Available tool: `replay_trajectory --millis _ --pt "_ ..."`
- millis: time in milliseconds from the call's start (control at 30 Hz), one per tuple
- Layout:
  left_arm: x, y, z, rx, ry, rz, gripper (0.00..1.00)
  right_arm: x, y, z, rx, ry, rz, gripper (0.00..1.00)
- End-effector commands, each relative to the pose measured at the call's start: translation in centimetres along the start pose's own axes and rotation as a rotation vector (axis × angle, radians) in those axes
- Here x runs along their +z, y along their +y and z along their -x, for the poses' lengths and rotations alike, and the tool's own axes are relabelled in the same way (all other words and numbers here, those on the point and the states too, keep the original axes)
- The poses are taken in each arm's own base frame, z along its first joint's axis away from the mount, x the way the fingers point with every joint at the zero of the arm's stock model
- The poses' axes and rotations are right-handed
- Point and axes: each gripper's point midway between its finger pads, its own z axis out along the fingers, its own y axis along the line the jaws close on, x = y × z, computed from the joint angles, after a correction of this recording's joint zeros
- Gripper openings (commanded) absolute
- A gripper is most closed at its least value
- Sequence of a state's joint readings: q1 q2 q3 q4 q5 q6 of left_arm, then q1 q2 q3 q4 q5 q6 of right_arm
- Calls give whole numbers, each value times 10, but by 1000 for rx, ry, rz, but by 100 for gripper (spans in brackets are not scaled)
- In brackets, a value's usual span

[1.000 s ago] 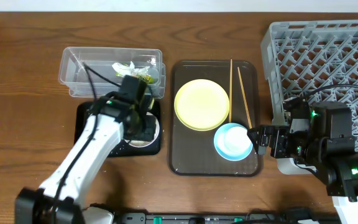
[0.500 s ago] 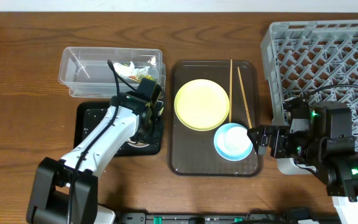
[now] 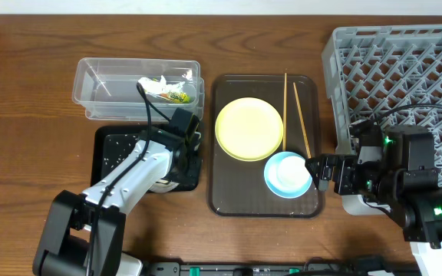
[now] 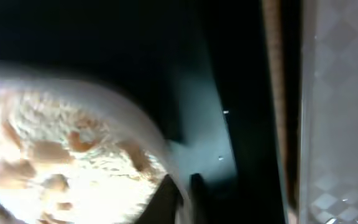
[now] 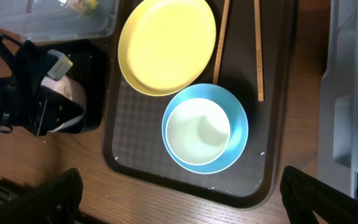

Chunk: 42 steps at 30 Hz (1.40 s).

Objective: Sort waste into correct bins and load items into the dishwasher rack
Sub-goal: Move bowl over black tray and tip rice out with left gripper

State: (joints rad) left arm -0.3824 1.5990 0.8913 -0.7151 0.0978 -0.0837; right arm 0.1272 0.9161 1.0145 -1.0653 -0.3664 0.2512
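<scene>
My left gripper [image 3: 181,157] is shut on the rim of the small white bowl [image 4: 61,155], which holds beige food crumbs, over the black tray [image 3: 110,149]. The bowl also shows in the right wrist view [image 5: 67,93]. The clear tub [image 3: 98,92] holds the sauce packet [image 3: 176,96] and the paper scrap [image 3: 153,83]. The yellow plate [image 3: 249,129], the chopsticks [image 3: 285,107] and the light-blue bowl [image 3: 288,174] lie on the brown tray [image 3: 229,192]. My right gripper [image 5: 182,193] is open and empty, just right of the blue bowl [image 5: 205,127].
The grey dishwasher rack [image 3: 405,69] stands at the right, behind my right arm. The black tray has scattered crumbs on its left part. The clear tub touches the black tray's far edge, and both sit close to the brown tray's left side.
My left wrist has come down over the black tray, and the bowl is now mostly hidden under it. The right arm has not moved.
</scene>
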Motion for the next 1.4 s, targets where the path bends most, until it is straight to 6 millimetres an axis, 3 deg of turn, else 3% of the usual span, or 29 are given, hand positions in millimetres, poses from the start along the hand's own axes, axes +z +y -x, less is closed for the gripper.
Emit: replay_trajectory --millis 0,100,300,433,567,767,933,1133,1367 --pt "-9 0 9 -42 -22 9 6 -5 0 6 -5 -21 -1 99" --pt "-27 -6 16 -60 -49 -21 6 -5 0 6 -5 -21 -1 99" --pt "-90 -39 36 -101 -197 -363 6 -5 -1 5 -4 -18 -2 99" --pt "-134 -34 41 -185 -286 -612 6 -5 -1 4 -3 -16 -3 99" --pt "-156 -20 40 -221 -353 -835 6 -5 -1 5 -4 -17 -2 99" --pt "-163 3 38 -252 -464 -1120 6 -5 -1 5 -4 -18 -1 99" --pt "-167 10 40 -255 -522 -1338 6 -5 -1 5 -4 -18 -2 99" --pt "-143 15 43 -338 -452 -1382 6 -5 -1 3 0 -9 -4 99" --pt "-137 18 46 -296 -488 -1355 6 -5 -1 1 1 -4 -5 99"
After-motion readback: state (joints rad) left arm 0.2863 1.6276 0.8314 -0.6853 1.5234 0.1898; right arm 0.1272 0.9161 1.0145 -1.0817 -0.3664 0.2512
